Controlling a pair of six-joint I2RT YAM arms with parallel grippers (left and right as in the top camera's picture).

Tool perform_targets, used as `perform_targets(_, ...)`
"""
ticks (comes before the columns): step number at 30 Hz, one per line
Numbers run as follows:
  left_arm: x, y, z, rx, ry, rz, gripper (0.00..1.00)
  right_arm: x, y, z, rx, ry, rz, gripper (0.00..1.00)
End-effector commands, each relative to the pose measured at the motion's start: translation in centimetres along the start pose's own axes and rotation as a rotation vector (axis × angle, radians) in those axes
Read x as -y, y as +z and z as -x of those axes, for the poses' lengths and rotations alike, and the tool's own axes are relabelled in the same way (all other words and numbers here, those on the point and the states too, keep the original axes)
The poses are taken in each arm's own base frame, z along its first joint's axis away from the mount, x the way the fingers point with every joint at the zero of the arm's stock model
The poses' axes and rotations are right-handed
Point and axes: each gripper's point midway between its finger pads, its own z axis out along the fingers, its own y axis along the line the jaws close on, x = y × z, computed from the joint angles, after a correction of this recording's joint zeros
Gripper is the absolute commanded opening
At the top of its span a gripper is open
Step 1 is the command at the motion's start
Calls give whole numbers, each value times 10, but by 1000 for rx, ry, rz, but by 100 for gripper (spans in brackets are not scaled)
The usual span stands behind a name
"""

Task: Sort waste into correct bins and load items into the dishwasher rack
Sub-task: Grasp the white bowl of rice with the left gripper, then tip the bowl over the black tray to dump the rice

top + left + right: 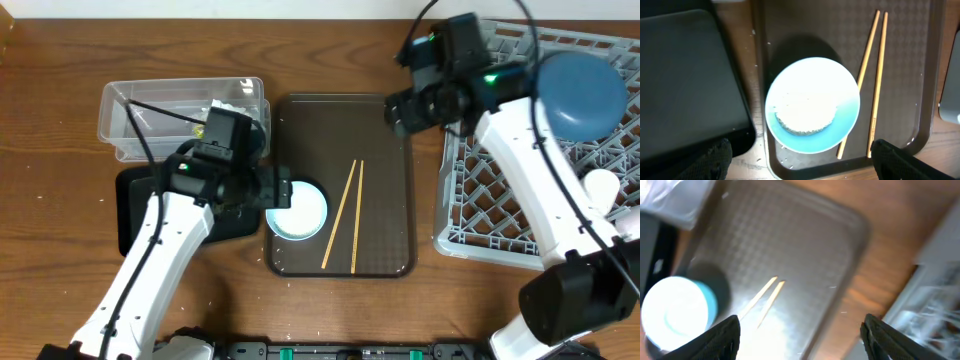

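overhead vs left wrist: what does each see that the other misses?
Overhead only: the grey rack with the blue bowl in it, and the clear tub. Left wrist only: white rice piled in the small bowl, plus a few loose grains on the brown tray by it. Both: that bowl, the chopsticks lying beside it on the brown tray, and the black tray next to the brown one.

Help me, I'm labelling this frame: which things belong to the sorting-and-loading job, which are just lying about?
Job: small bowl of rice, chopsticks, clear tub, black tray, grey rack, blue bowl.
Lying about: brown serving tray, wooden table.
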Motion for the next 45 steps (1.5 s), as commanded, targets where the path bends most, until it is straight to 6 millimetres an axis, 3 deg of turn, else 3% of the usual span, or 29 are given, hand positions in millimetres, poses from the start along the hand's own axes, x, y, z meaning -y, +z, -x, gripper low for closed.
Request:
perform_targets(1, 2, 6, -4, -20, 15, 6, 91, -33, 20, -21, -67, -30, 84, 74)
perform_targets(5, 12, 13, -3, -22, 48, -5, 91, -45, 37, -35, -91, 5, 92, 73)
perform_targets(8, 22, 24, -3, -33, 81, -15, 91, -40, 42, -38, -94, 54, 61, 72)
perform_targets(15, 52, 62, -12, -92, 178, -35, 91, 19, 29, -24, -30, 145, -233, 75)
perform_targets(21, 71, 101, -31, -174, 253, -34, 90, 53, 8, -9, 34, 220, -292, 76)
perform_targets(25, 75, 123, -45, -231, 280, -21, 77, 65, 3, -10, 35, 247, -306, 75)
perform_targets(30, 71, 140, -55, -281, 283, 3, 47, 71, 2, -16, 11, 262, -315, 75)
perform_targets(33, 66, 139, -52, -266, 287, 30, 23, 71, 2, -17, 8, 262, -316, 75)
perform_targets(36, 69, 134, -47, -248, 287, 22, 8, 71, 2, -17, 8, 262, -316, 74)
perform_targets(42, 82, 98, -29, -168, 293, -12, 6, 80, -1, -18, 9, 274, -337, 74)
perform_targets(45, 76, 72, -19, -116, 267, -23, 6, 85, -2, -21, 3, 287, -344, 73)
